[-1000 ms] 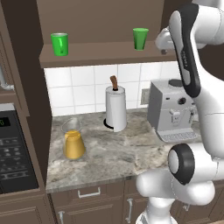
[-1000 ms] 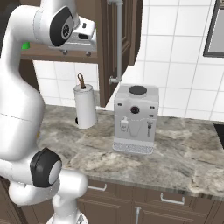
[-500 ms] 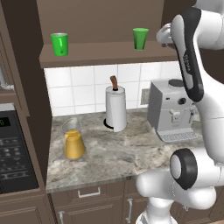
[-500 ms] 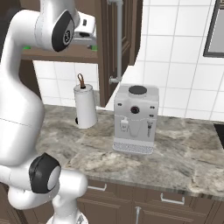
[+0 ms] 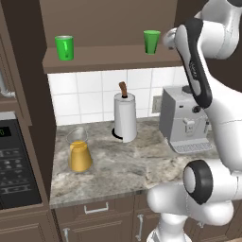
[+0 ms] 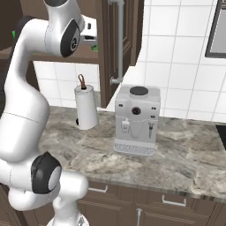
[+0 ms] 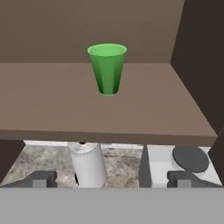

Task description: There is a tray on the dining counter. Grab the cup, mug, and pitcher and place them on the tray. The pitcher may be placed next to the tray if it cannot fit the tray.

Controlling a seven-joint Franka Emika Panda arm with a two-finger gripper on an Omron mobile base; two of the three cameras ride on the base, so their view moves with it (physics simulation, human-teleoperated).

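Left base view: a brown wall shelf (image 5: 108, 59) hangs above a mottled stone worktop (image 5: 137, 165) backed by white tiles. On the shelf, the mug (image 5: 64, 47) stands toward its left end and the cup (image 5: 151, 41) toward its right. Under the shelf sit the pitcher (image 5: 79, 151), a paper-towel roll (image 5: 125, 117) and a coffee machine (image 5: 184, 120).

Right base view: the coffee machine (image 6: 137, 119) stands right of the roll (image 6: 86, 106).

Hand view: the gripper (image 7: 111, 178), jaws wide apart and empty, faces the cup (image 7: 107, 68) on the shelf (image 7: 52, 105).

Matt green cup (image 7: 107, 68), seemingly plastic, on smooth brown wooden shelf (image 7: 87, 109)
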